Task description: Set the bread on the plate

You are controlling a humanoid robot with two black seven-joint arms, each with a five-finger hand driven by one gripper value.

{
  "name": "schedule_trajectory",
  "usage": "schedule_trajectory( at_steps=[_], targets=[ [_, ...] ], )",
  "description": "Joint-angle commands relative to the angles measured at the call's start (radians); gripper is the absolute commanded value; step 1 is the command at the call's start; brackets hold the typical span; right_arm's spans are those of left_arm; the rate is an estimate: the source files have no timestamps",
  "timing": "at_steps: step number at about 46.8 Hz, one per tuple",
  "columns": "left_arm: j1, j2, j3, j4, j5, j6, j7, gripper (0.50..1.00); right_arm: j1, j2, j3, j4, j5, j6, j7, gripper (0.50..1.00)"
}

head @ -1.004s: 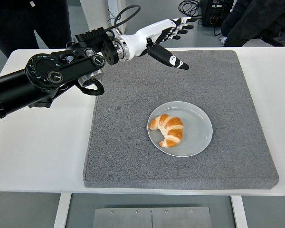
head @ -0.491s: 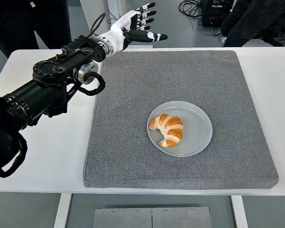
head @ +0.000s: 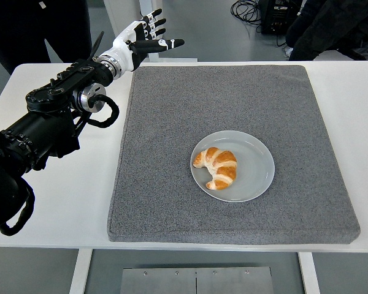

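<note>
Bread (head: 216, 167), a croissant, lies on the plate (head: 257, 160), left of its centre and fully inside the rim, and the plate rests on the grey mat (head: 172, 122) toward its near half. From what I see, the placing itself looks done, so my job now is a clean retreat. My left hand (head: 142, 38) hovers beyond the mat's far left corner, well apart from the plate, fingers spread and holding nothing. I want the fingers loose and the arm high as it travels to the left edge of the surface (head: 61, 184), so no link drags across the mat and nudges the plate. No right arm shows in my view.
</note>
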Motion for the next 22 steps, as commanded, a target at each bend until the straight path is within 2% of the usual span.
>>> schedule_trajectory(
  at_steps=[1, 9, 16, 22],
  targets=[
    [0.002, 0.0, -0.021, 0.0, -0.051, -0.018, 0.006, 0.998, 0.0, 0.0, -0.001, 0.0, 0.0, 0.0, 0.0, 1.0],
    [0.011, 0.0, -0.059, 0.009, -0.155, -0.016, 0.009, 0.998, 0.0, 0.0, -0.001, 0.0, 0.0, 0.0, 0.0, 1.0],
    [0.032, 0.0, -0.162, 0.023, -0.242, -0.007, 0.065, 0.998, 0.0, 0.0, -0.001, -0.002, 0.001, 0.0, 0.0, 1.0],
    [0.046, 0.0, -0.219, 0.023, -0.252, -0.004, 0.065, 0.998, 0.0, 0.0, -0.001, -0.002, 0.0, -0.001, 0.0, 1.0]
  ],
)
